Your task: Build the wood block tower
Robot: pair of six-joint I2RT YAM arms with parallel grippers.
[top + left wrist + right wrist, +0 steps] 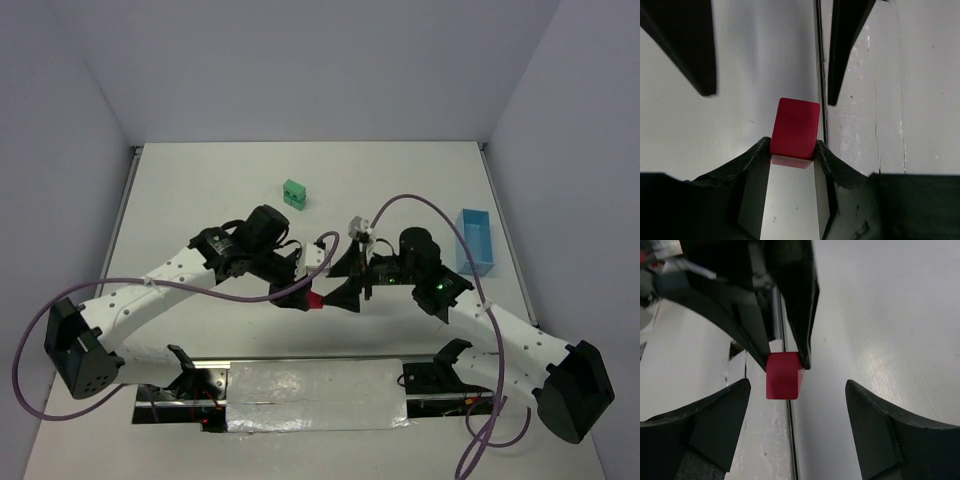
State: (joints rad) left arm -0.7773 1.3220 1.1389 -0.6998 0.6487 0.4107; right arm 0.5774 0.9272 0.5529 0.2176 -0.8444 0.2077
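Overhead, the left tool [303, 298] hides most of the red block [317, 302]; the green block [294, 192] at 12 o'clock is plain to see.

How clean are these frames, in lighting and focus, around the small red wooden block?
Top external: even, soft light and faint shadows; the small red wooden block is tiny but distinct. Left wrist: block sharp, pale table bright without blown glare. Right wrist: block crisp; the right gripper is open, its near fingers slightly soft-edged.
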